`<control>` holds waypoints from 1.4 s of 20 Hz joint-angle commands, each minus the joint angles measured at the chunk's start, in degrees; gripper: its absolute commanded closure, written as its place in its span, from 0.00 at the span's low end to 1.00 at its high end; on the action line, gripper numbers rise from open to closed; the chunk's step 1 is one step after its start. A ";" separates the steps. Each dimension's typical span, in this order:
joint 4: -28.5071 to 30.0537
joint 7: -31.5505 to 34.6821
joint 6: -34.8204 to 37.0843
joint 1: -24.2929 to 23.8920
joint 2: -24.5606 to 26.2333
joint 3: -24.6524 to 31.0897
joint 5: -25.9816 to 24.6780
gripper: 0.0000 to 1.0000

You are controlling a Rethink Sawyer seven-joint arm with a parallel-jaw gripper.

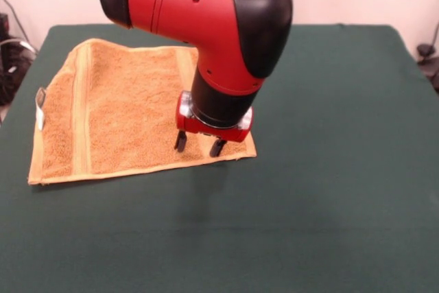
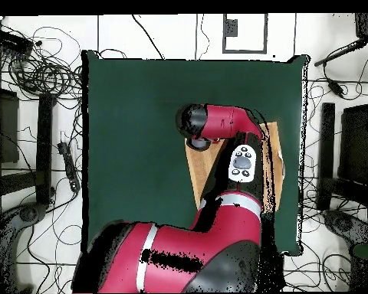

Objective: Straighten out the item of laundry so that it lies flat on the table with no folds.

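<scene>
While the gripper [image 1: 199, 145] is hovering over the towel [image 1: 123, 114], its 2 fingers are hanging spread with nothing between them. Tips are sitting at or just above the cloth; from the front view I can't tell if they're touching.

The towel is lying on the table [image 1: 329, 169] toward the left side in the front view, and it's looking mostly flat already, with its white tag [image 1: 40, 104] on the left edge. Long axis is running left-right there. The gripper is sitting over the near right corner [image 1: 243, 152], so nearly all the cloth is lying left and back of the fingers. In the overhead view the arm [image 2: 225, 122] is covering most of the towel [image 2: 198, 164], so no fold check from there.

Judgement: if any slack is remaining, the pull is going outward from this corner, away from the tag edge.
</scene>
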 commanded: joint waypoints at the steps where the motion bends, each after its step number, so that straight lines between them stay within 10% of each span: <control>1: 1.83 17.50 -25.87 1.08 13.98 11.13 4.20 0.00; 28: -0.59 23.12 -27.30 3.63 15.77 9.43 6.87 0.00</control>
